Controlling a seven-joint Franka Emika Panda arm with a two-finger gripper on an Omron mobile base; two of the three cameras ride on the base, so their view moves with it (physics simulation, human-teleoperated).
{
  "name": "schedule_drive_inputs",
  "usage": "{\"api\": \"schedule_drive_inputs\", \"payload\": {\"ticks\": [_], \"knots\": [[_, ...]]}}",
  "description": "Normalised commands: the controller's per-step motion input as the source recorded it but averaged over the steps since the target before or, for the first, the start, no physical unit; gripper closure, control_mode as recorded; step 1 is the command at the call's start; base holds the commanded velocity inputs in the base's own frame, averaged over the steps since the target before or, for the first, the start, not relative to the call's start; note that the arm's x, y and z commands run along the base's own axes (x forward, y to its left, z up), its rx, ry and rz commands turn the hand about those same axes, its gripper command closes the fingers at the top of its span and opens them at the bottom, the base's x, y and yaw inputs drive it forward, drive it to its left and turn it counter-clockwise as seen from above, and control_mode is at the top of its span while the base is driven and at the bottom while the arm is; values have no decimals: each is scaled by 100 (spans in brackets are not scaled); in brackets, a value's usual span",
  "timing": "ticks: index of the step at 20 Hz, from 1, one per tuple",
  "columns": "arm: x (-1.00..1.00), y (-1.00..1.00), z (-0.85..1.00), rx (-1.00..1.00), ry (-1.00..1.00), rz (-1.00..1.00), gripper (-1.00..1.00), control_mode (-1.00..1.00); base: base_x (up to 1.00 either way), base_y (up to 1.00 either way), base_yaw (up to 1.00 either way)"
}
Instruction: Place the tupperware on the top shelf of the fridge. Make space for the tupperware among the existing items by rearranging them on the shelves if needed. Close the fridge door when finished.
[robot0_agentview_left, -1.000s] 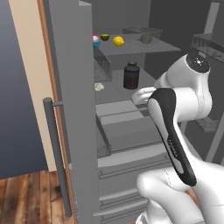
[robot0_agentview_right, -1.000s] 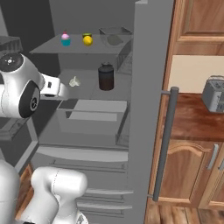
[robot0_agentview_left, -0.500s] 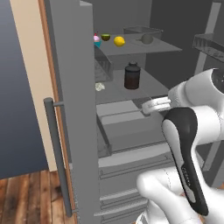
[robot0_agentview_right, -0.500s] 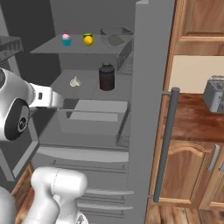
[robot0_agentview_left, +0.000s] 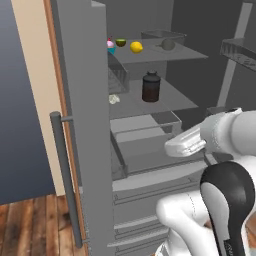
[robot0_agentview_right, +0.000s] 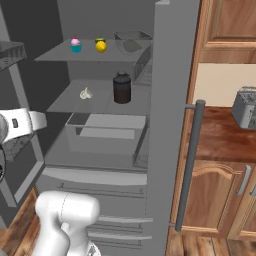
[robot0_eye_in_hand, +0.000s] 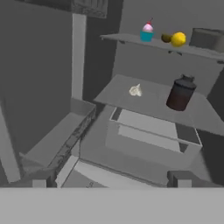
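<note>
The fridge (robot0_agentview_left: 85, 125) stands with both doors open. On its top shelf (robot0_agentview_left: 170, 53) the tupperware (robot0_agentview_left: 162, 40) sits at the right, beside the lemon (robot0_agentview_left: 136, 47), the halved fruit (robot0_agentview_left: 120, 42) and the pink cupcake (robot0_agentview_left: 110, 45). The same row shows in the right base view: cupcake (robot0_agentview_right: 75, 44), lemon (robot0_agentview_right: 101, 45), tupperware (robot0_agentview_right: 131, 44). One shelf down stands the dark jar (robot0_agentview_left: 151, 87). My gripper (robot0_eye_in_hand: 111, 183) is open and holds nothing. It hangs low in front of the drawer bin (robot0_eye_in_hand: 148, 135), well below and apart from the tupperware (robot0_eye_in_hand: 209, 39).
A small white garlic bulb (robot0_agentview_left: 114, 99) lies left of the jar on the second shelf. The left door's rack (robot0_eye_in_hand: 57, 140) is close on my left. The right door (robot0_agentview_right: 170, 125) with its bar handle stands open before the wooden counter that carries a toaster (robot0_agentview_right: 245, 107).
My hand has dropped and drawn back from jar height to in front of the drawer bin. The things on the shelves have not moved, and the jaws stay open.
</note>
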Motion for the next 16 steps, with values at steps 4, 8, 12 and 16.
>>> {"api": "schedule_drive_inputs", "payload": {"ticks": [4,8,12,16], "knots": [[-61,96,11,-29,5,26,-100,-100,0,0,0],[-24,100,2,-39,11,21,-100,-100,0,0,0],[0,100,-1,-46,3,13,-100,-100,0,0,0],[4,100,-30,-50,0,7,-100,-100,0,0,0]]}}
